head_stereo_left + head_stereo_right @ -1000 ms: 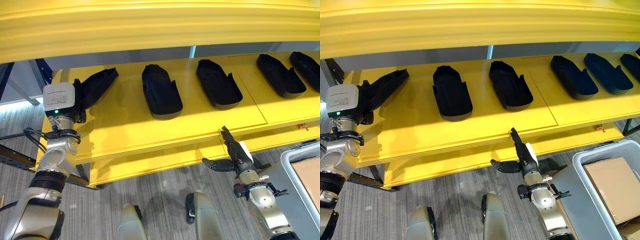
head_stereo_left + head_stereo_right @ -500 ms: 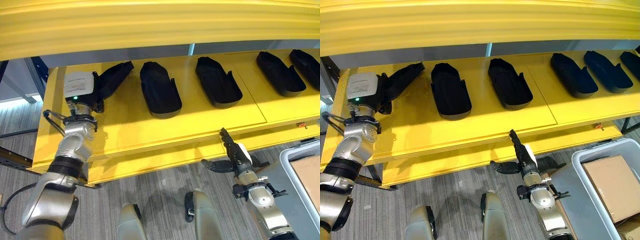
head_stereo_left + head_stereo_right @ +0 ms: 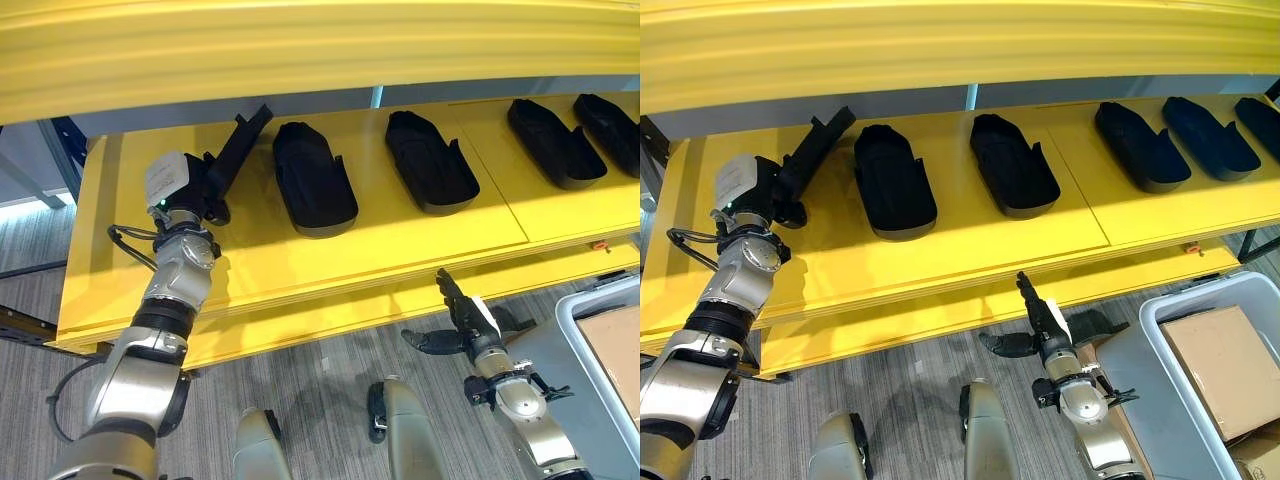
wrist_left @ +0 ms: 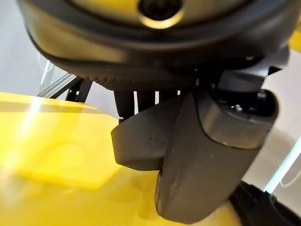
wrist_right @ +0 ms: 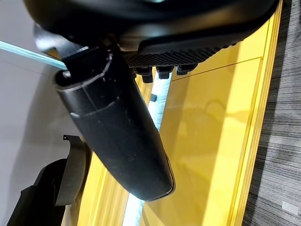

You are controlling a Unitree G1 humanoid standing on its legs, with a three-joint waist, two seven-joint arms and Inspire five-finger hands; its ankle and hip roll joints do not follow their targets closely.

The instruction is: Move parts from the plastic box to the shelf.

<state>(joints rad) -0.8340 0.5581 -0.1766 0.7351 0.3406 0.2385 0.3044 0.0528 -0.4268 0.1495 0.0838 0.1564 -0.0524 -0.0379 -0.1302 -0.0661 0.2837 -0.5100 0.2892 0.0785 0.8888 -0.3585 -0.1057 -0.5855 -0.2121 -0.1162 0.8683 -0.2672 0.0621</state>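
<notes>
A yellow shelf (image 3: 400,245) carries several black moulded parts in a row, among them one (image 3: 313,180) left of centre and one (image 3: 432,163) at the centre. At the shelf's left end my left hand (image 3: 205,185) is shut on another black part (image 3: 240,145), which stands tilted on edge just left of that row. In the left wrist view the thumb (image 4: 207,155) presses against the dark part (image 4: 141,139). My right hand (image 3: 465,320) hangs open below the shelf's front edge, holding nothing, with its fingers pointing up at the shelf.
The grey plastic box (image 3: 1160,330) sits at the lower right beside my right hand, with a brown cardboard piece (image 3: 1225,365) inside. An upper yellow shelf board (image 3: 320,50) overhangs the row. Grey floor (image 3: 310,380) lies below the shelf.
My left hand has carried the black part to the right along the shelf, towards the row, and tipped it more upright. My right hand has sunk slightly.
</notes>
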